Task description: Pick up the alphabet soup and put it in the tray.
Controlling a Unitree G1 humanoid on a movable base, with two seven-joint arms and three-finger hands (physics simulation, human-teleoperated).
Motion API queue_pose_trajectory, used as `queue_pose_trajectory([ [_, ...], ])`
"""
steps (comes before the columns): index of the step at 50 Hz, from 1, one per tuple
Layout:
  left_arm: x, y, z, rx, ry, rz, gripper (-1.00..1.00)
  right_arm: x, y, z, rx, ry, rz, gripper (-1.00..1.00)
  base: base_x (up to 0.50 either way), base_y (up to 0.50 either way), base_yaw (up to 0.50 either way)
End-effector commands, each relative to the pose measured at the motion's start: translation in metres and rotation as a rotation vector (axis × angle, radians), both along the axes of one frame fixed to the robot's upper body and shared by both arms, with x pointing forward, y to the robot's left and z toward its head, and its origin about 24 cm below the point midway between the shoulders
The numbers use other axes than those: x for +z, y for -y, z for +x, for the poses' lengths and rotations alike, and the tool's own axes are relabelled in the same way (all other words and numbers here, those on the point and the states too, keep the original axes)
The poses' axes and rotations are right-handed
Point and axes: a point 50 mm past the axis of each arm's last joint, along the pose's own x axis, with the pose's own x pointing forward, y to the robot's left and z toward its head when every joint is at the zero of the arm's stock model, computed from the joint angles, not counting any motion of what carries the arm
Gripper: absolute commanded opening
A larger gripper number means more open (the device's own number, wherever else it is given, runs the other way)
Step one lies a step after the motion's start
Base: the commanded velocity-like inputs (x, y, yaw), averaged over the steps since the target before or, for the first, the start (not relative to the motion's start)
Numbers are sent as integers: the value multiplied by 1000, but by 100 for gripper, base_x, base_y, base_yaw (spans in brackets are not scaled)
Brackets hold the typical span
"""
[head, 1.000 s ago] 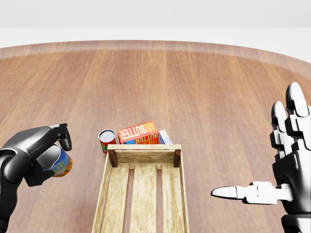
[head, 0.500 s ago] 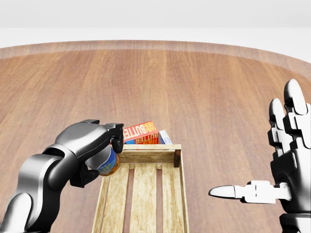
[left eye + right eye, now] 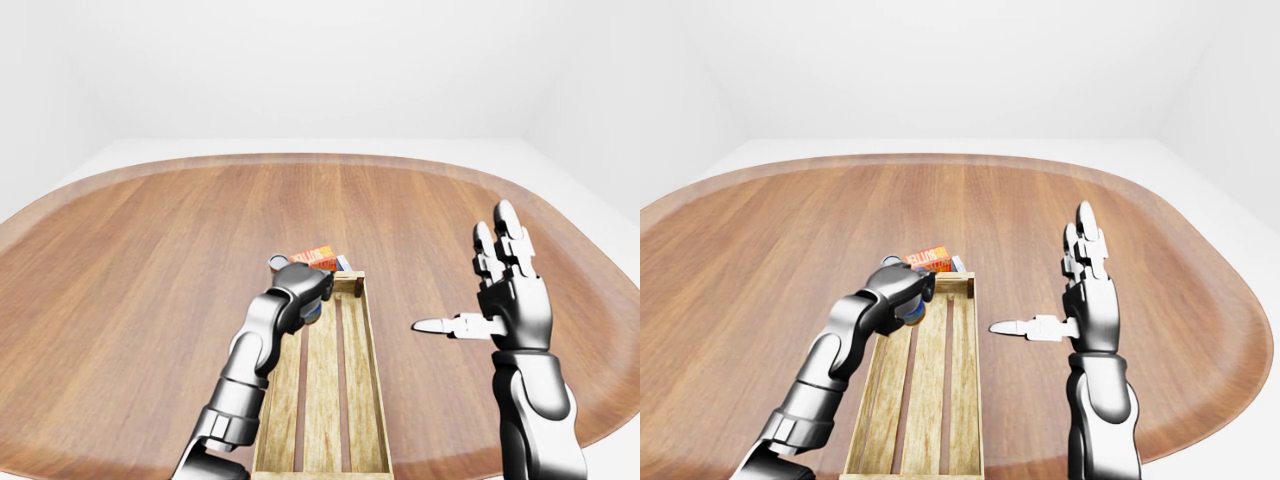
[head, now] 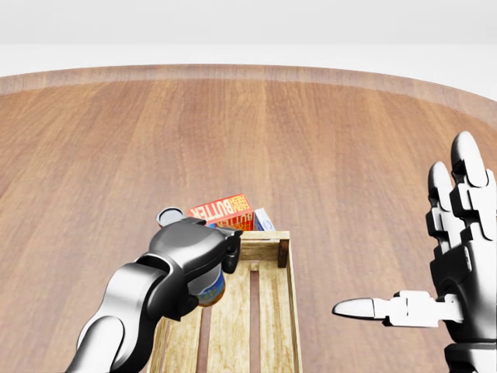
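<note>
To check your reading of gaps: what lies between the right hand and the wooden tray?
Only bare table. In the head view, the open right hand hovers apart from the tray, with plain wood showing between them.

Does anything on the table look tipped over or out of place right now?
Only the butter box: it lies tilted against a second box just above the tray. The small can beside it stands upright. Nothing is spilled.

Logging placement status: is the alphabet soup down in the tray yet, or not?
Not yet. The left hand is shut on the alphabet soup, holding it over the tray; whether it touches the slats cannot be told.
</note>
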Motion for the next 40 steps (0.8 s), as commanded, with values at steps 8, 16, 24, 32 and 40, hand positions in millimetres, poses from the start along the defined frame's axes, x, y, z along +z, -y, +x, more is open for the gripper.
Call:
queue_pose_trajectory([
  [8,-37,19,-4,-31,-12,68,-93,-4,1,-1,-4,-17,0,100,0,0,0],
  [16,-57,20,-7,-40,-28,120,-92,-3,1,-2,-3,-14,0,100,0,0,0],
  [24,-72,22,-8,-55,-25,165,-92,-5,2,-2,-8,-22,5,100,0,0,0],
  [32,-73,26,-8,-60,-31,157,-92,-3,2,-3,-5,-15,4,100,0,0,0],
  [40,-70,29,-5,-60,-28,136,-91,-2,1,-3,-3,-11,3,100,0,0,0],
])
